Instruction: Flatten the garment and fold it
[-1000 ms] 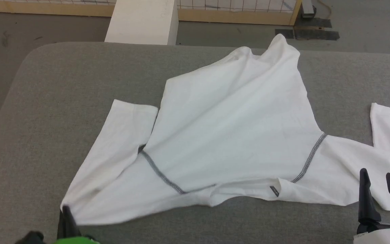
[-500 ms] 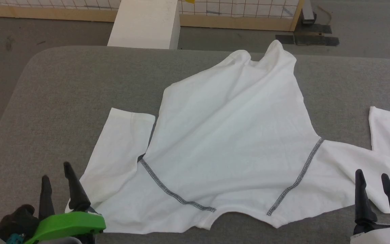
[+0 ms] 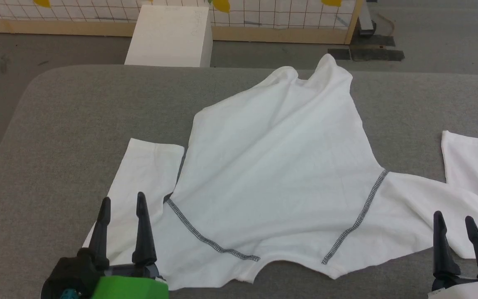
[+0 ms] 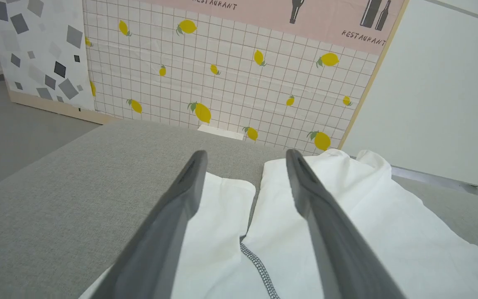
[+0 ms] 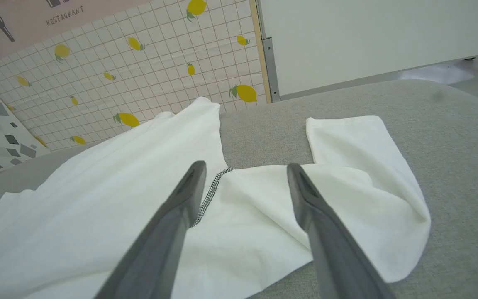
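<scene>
The white T-shirt (image 3: 280, 174) lies spread on the grey table, neck toward me, hem bunched at the far edge, grey zigzag seams running to both sleeves. Its left sleeve (image 3: 139, 182) lies flat; its right sleeve (image 3: 471, 166) is doubled over. My left gripper (image 3: 123, 201) hovers open over the left sleeve, nothing between its fingers; the same sleeve (image 4: 218, 216) lies under it in the left wrist view. At the lower right my right gripper (image 3: 452, 218) is open above the folded right sleeve (image 5: 359, 166). The logo patch is out of sight.
The grey padded table (image 3: 69, 124) has a rounded far-left corner and bare cloth on both sides of the shirt. A rigid white box (image 3: 170, 37) stands on the floor beyond the far edge, before a lemon-patterned partition (image 4: 230, 74).
My left gripper has let go of the shirt's near left corner and moved right and forward over the left sleeve. The neckline has dropped flat. The head camera has tilted slightly.
</scene>
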Tool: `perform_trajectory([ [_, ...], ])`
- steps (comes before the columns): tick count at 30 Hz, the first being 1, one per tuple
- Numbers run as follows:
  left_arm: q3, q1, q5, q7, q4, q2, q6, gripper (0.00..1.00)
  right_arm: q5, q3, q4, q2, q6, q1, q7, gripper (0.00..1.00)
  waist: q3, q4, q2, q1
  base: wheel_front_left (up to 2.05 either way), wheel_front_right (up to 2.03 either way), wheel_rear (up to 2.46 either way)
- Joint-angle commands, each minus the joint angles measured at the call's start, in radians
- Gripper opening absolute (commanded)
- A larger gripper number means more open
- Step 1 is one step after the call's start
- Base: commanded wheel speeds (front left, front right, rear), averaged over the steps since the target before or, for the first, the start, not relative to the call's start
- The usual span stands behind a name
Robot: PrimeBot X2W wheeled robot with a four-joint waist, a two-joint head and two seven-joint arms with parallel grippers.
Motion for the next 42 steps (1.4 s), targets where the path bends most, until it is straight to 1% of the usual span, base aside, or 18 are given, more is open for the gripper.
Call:
perform_trajectory([
  [1,-0.004,0.006,0.004,-0.003,0.003,0.001,0.0,1.0,0.0,0.0,-0.001,0.0,-0.001,0.01,0.0,1.0,0.0,0.007,0.0,0.0,0.0,0.0,0.0],
  [5,-0.013,0.001,0.005,-0.003,0.005,0.001,0.0,1.0,-0.026,0.012,-0.028,0.0,-0.001,-0.005,0.025,1.0,0.005,0.029,0.0,0.0,0.0,0.0,0.0],
  [8,-0.021,-0.008,0.008,-0.004,0.004,0.001,-0.001,1.0,-0.055,0.033,-0.066,0.0,-0.001,-0.055,0.077,1.0,0.016,0.044,0.0,0.0,0.0,0.0,0.0],
  [10,-0.029,-0.015,0.007,-0.004,0.003,0.001,0.0,1.0,-0.089,0.061,-0.093,0.0,-0.001,-0.107,0.143,1.0,0.025,0.054,0.0,0.0,0.0,0.0,0.0],
  [12,-0.038,-0.022,0.002,-0.004,0.004,0.001,0.002,1.0,-0.114,0.098,-0.111,-0.001,-0.001,-0.169,0.234,1.0,0.035,0.064,0.0,0.0,0.0,0.0,0.0],
  [15,-0.057,-0.037,-0.005,-0.004,0.007,0.001,0.003,1.0,-0.121,0.179,-0.119,-0.05,-0.001,-0.286,0.389,1.0,0.056,0.082,0.0,0.0,0.0,0.0,0.0],
  [18,-0.075,-0.053,-0.009,-0.004,0.011,0.001,0.003,1.0,-0.096,0.256,-0.094,-0.113,-0.001,-0.412,0.505,1.0,0.076,0.101,0.0,0.0,0.0,0.0,0.0],
  [19,-0.083,-0.061,-0.012,-0.004,0.011,0.001,0.004,1.0,-0.082,0.29,-0.08,-0.136,-0.001,-0.463,0.544,1.0,0.085,0.11,0.0,0.0,0.0,0.0,0.0],
  [22,-0.099,-0.078,-0.018,-0.004,0.01,0.001,0.007,1.0,-0.055,0.373,-0.012,-0.177,-0.001,-0.585,0.651,1.0,0.105,0.129,0.0,0.0,0.0,0.0,0.0],
  [25,-0.112,-0.092,-0.023,-0.004,0.007,0.001,0.012,1.0,-0.001,0.439,0.077,-0.173,-0.001,-0.704,0.758,1.0,0.129,0.145,0.0,0.0,0.0,0.0,0.0],
  [27,-0.12,-0.102,-0.027,-0.004,0.005,0.0,0.014,1.0,0.003,0.485,0.135,-0.179,-0.001,-0.781,0.798,1.0,0.147,0.157,0.0,0.0,0.0,0.0,0.0],
  [29,-0.129,-0.111,-0.031,-0.004,0.005,0.0,0.016,1.0,0.003,0.525,0.204,-0.178,-0.001,-0.846,0.821,1.0,0.164,0.169,0.0,0.0,0.0,0.0,0.0],
  [32,-0.145,-0.128,-0.038,-0.004,0.003,0.0,0.017,1.0,-0.005,0.559,0.31,-0.164,-0.001,-0.921,0.84,1.0,0.189,0.188,0.0,0.0,0.0,0.0,0.0],
  [37,-0.178,-0.16,-0.052,-0.004,-0.004,0.0,0.024,1.0,-0.053,0.609,0.488,-0.149,-0.001,-1.011,0.89,1.0,0.238,0.223,0.0,0.0,0.0,0.0,0.0],
  [42,-0.205,-0.184,-0.066,-0.004,-0.006,0.0,0.032,1.0,-0.094,0.642,0.6,-0.142,-0.001,-1.064,0.848,1.0,0.275,0.25,0.0,0.0,0.0,0.0,0.0],
])
